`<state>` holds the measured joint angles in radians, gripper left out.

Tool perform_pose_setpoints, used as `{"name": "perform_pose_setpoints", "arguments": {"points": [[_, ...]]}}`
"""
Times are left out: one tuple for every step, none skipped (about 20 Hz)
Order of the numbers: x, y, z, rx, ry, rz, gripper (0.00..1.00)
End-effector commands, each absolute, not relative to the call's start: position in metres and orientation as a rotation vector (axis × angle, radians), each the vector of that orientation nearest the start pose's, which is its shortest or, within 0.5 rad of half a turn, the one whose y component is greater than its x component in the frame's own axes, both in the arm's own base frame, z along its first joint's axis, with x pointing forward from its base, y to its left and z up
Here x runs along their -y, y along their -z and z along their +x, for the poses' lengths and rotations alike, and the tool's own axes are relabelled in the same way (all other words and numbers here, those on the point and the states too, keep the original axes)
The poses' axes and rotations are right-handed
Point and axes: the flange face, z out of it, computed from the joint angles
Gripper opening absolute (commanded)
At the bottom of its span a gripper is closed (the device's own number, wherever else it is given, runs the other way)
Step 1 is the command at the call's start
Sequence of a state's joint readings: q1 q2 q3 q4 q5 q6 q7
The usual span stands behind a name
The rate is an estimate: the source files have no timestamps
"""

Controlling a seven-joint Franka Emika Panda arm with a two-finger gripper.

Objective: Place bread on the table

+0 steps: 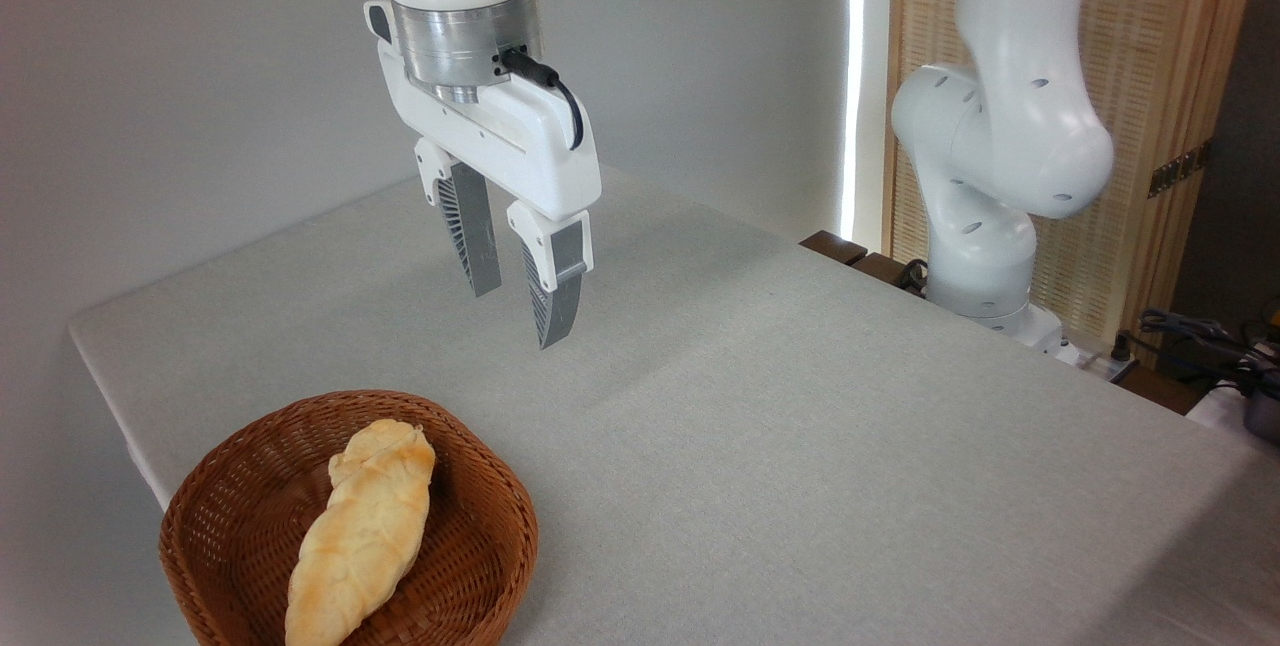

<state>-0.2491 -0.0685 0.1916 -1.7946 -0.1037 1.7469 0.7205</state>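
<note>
The cloth-covered worktop (800, 426) fills most of the frame. The white arm's base (985, 226) stands at the upper right. A brown wicker basket (480, 566) sits at the lower left (its near edge cut off by the frame). The bread (365, 531) lies inside it. Upper centre, the gripper (515, 296) hangs with fingers (475, 246) fully parted, holding nothing.

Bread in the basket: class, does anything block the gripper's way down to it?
Nothing visible does. The open gripper hangs in free air above the table; the bread lies uncovered in the wicker basket, whose low rim surrounds it.
</note>
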Motion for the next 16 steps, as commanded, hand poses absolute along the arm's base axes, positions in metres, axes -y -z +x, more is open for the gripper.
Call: {"name": "perform_pose_setpoints", "arguments": {"points": [[0.034, -0.577, 0.540, -1.205, 0.078, -3.015, 1.00], [0.033, -0.575, 0.540, -1.202, 0.074, -3.017, 1.00], [0.029, -0.576, 0.541, -1.193, 0.078, -3.018, 1.00], [0.031, -0.577, 0.541, -1.191, 0.084, -3.015, 1.00], [0.031, -0.577, 0.541, -1.184, 0.083, -3.017, 1.00], [0.032, -0.577, 0.541, -1.180, 0.081, -3.017, 1.00], [0.035, -0.577, 0.541, -1.186, 0.080, -3.013, 1.00], [0.036, -0.585, 0.542, -1.194, 0.105, -3.001, 1.00], [0.038, -0.595, 0.547, -1.194, 0.133, -2.989, 1.00], [0.037, -0.599, 0.549, -1.189, 0.144, -2.991, 1.00], [0.037, -0.599, 0.549, -1.188, 0.147, -2.996, 1.00], [0.034, -0.599, 0.548, -1.183, 0.146, -2.997, 1.00], [0.032, -0.601, 0.549, -1.179, 0.151, -2.997, 1.00], [0.032, -0.601, 0.548, -1.181, 0.151, -2.997, 1.00], [0.032, -0.601, 0.549, -1.174, 0.151, -2.999, 1.00], [0.032, -0.600, 0.548, -1.174, 0.148, -2.998, 1.00]]}}
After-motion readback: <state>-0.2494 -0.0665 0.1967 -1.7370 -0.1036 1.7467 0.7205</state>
